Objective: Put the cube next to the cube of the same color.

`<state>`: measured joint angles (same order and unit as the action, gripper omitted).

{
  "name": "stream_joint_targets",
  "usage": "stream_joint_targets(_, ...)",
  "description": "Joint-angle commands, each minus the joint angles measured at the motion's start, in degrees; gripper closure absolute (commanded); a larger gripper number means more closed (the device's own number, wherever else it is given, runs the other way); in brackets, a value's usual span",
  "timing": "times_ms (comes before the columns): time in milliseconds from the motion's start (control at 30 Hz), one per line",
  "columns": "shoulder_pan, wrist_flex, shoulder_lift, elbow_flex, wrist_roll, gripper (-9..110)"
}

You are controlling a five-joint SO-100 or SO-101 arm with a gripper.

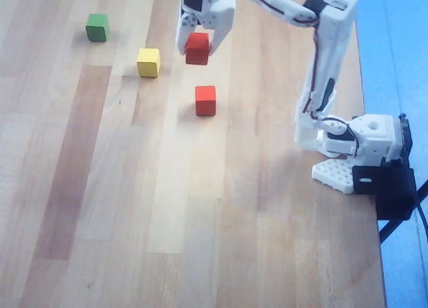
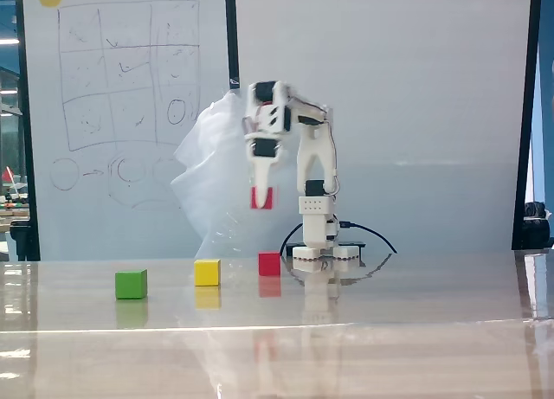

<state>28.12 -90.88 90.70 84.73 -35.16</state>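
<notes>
On the table, 3 cubes are seen in a row in the fixed view: a green cube nearest, then a yellow cube, then a red cube farthest back. A second red cube is held clamped between the fingers, well above the table and over the resting red one.

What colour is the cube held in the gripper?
Red held cube, clearest in the overhead view.
</notes>
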Motion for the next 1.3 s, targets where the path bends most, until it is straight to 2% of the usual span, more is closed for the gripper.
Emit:
stream_joint_targets(0,4.66,4.04,-3.08,-5.1,-1.05,102)
stream_joint_targets(267,7.12,12.83,-11.51,0.18,-1.58,102)
stream_joint_targets(867,7.82,26.02,-17.05,11.87,-1.58,101)
stream_joint_targets(967,7.82,26.28,-16.96,11.95,-1.58,94)
stream_joint_targets(1167,7.82,25.66,-16.17,11.95,-1.32,73)
stream_joint_targets(1267,7.82,23.2,-13.62,11.6,-1.14,67)
